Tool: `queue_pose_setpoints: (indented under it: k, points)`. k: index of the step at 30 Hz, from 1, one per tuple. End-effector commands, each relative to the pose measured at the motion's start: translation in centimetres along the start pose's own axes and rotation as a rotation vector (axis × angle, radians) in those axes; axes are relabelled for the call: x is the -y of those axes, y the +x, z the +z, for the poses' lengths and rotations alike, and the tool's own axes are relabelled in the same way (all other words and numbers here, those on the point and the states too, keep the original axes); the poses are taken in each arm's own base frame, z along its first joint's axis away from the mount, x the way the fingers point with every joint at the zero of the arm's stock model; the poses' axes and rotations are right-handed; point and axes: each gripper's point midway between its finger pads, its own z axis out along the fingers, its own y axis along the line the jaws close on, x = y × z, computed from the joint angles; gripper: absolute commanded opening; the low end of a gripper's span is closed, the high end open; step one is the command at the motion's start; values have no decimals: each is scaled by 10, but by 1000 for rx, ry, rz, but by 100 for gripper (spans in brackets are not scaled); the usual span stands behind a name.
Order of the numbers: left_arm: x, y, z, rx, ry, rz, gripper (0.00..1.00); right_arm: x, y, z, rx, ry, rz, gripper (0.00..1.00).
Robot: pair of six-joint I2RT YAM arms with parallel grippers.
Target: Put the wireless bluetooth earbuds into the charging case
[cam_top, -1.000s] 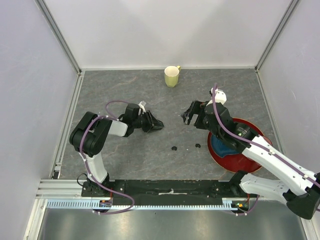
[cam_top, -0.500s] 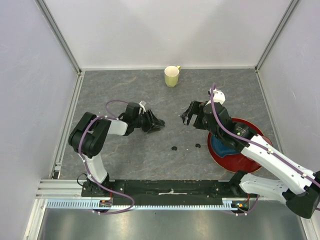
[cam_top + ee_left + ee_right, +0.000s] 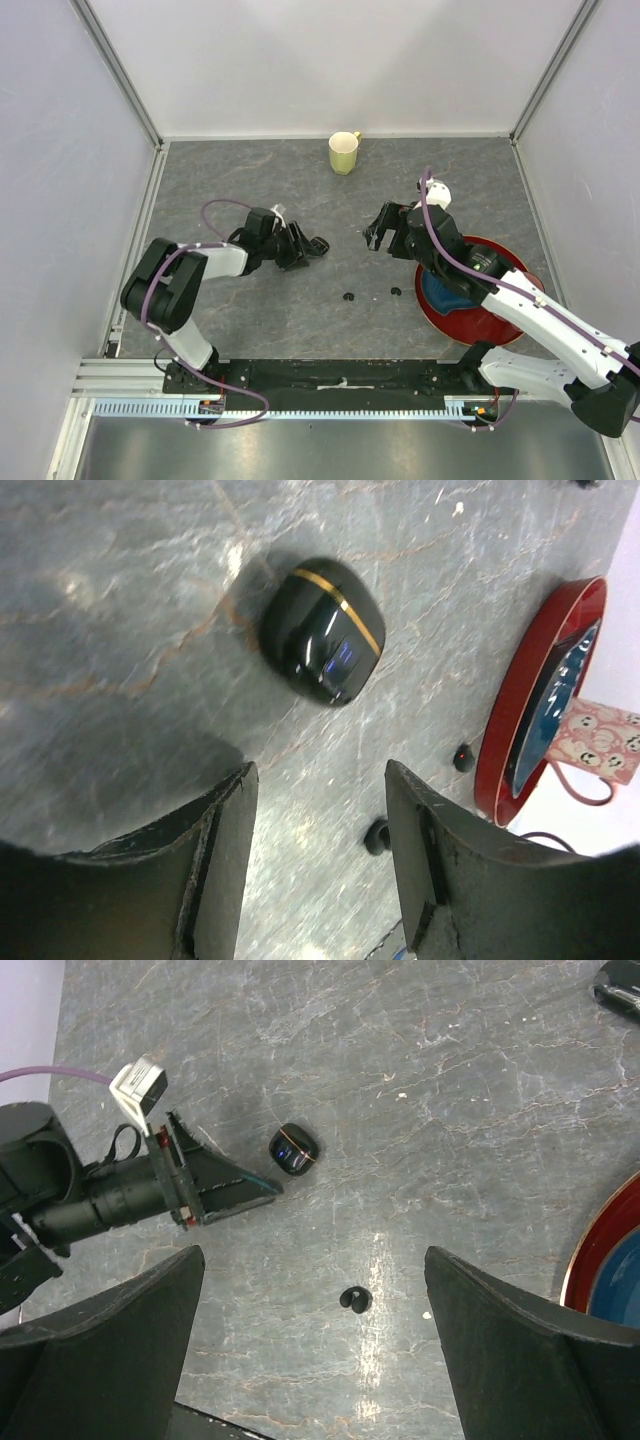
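1. Earbuds lie nearest: one earbud [image 3: 349,296] and a second earbud [image 3: 396,292] sit loose, low in the middle of the top view, not in the charging case [image 3: 323,630].
2. The case looks shut and rests on the table just past the left gripper [image 3: 318,770], whose fingers are apart and hold nothing.
3. The right gripper [image 3: 312,1255] hangs wide open and empty, maybe ready to help.
4. The grey table [image 3: 250,180] looks like stone. A red plate [image 3: 430,305] sits lower right, a mug [image 3: 343,153] at the top, and white walls all around.

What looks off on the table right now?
The charging case lies ahead of the left pincer, its lid apparently shut, while two earbuds sit loose on the table. Nothing looks spilled or damaged.
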Motion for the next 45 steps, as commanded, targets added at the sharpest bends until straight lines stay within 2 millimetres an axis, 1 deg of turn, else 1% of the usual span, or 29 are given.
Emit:
queue_pose_setpoints:
  k: [1, 3, 6, 7, 9, 10, 13, 14, 16, 17, 18, 19, 21, 22, 24, 26, 27, 31, 34, 35, 37, 38, 39, 40, 41, 42, 43, 44, 45]
  points:
    - [-4, 3, -24, 38, -42, 88, 61, 10, -6, -2, 28, 32, -19, 98]
    - [7, 0, -38, 65, -20, 123, 61, 16, -8, -1, 38, 56, -23, 98]
    - [7, 2, -52, 87, -36, 162, 61, 28, -5, 2, 37, 91, -31, 98]
    - [13, 0, -61, 112, -25, 182, 61, 31, -5, 3, 37, 101, -34, 98]
    - [12, 1, -70, 125, -33, 211, 62, 37, -4, 5, 34, 115, -32, 98]
    - [20, 0, -79, 152, -9, 236, 62, 42, -5, 6, 33, 127, -29, 98]
    - [23, -3, -94, 202, -11, 277, 64, 54, -8, 10, 39, 163, -39, 98]
    - [33, -7, -105, 242, 16, 304, 65, 58, -9, 11, 40, 176, -61, 98]
    - [31, -6, -114, 262, -4, 325, 67, 68, -14, 14, 52, 211, -93, 98]
    - [39, -10, -124, 297, 16, 348, 68, 76, -20, 14, 73, 250, -155, 98]
    - [40, -11, -128, 312, 15, 375, 69, 80, -23, 16, 90, 267, -178, 98]
    - [42, -12, -133, 325, 17, 387, 75, 85, -27, 16, 104, 287, -210, 98]
    - [49, -14, -144, 364, 34, 422, 78, 92, -35, 18, 140, 308, -298, 98]
    - [51, -14, -147, 371, 40, 435, 82, 94, -38, 18, 159, 315, -318, 98]
    - [57, -14, -155, 395, 62, 490, 84, 101, -46, 18, 229, 332, -374, 98]
    - [63, -11, -161, 400, 92, 534, 86, 104, -55, 14, 294, 338, -407, 98]
    - [68, -12, -170, 434, 104, 548, 86, 106, -59, 15, 339, 343, -414, 98]
    - [71, -15, -186, 537, 130, 577, 88, 105, -74, 18, 358, 351, -546, 98]
    - [67, -15, -191, 559, 117, 591, 89, 103, -78, 35, 290, 334, -685, 98]
    - [66, -15, -191, 558, 110, 587, 89, 106, -72, 48, 240, 316, -731, 98]
    - [60, -11, -188, 520, 85, 579, 92, 125, -83, 56, 213, 336, -703, 98]
    - [56, -9, -184, 494, 67, 561, 92, 123, -78, 69, 179, 266, -668, 98]
    - [59, -7, -183, 474, 85, 566, 92, 141, -92, 72, 183, 272, -614, 98]
    - [60, -5, -180, 454, 89, 565, 92, 142, -94, 77, 173, 233, -584, 98]
    - [59, -3, -178, 438, 88, 563, 92, 146, -88, 89, 134, 186, -567, 98]
    - [60, -3, -177, 428, 93, 562, 92, 157, -98, 91, 135, 200, -567, 98]
    - [60, -2, -176, 423, 94, 562, 92, 163, -99, 95, 125, 212, -574, 98]
    - [61, -2, -176, 423, 100, 565, 92, 176, -95, 105, 90, 243, -577, 98]
    - [61, -1, -175, 421, 107, 564, 92, 186, -103, 107, 89, 262, -611, 98]
